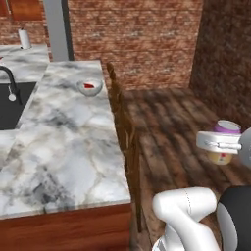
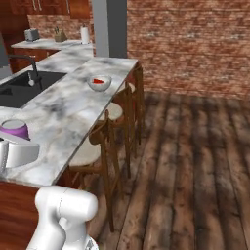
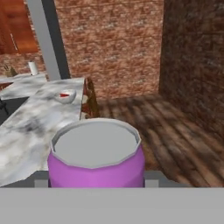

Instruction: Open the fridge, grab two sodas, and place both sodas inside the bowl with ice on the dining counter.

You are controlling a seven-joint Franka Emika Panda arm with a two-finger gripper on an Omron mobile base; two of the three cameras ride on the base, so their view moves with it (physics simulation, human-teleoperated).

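Here, taking the dining counter (image 1: pixel 68 147) as the landmark and reading from its left: a black sink (image 1: pixel 12 105) with a dark faucet (image 1: pixel 12 83) is set into the counter's left side. Further right, toward the counter's far right corner, stands the bowl (image 1: pixel 89 87), a small round light-grey dish. Red shows inside the bowl; judged from this, one soda already lies there, though it is too small to make out as a can. Wooden stools (image 2: pixel 105 141) line the counter's right edge, over a dark plank floor.

Right of the counter, off its near end and above the floor, the gripper (image 1: pixel 220 143) holds the purple soda (image 1: pixel 224 142) upright, its long axis vertical. The fingers pinch the can across its middle, magenta band above them and tan base below. In the hand view the can's flat grey top (image 3: pixel 95 144) sits directly ahead, ringed by a magenta wall.

The governing relation: the bowl lies well apart from the held can, ahead and to the left across the marble. The delivery therefore appears to call for a carry forward and leftward over the counter before release.
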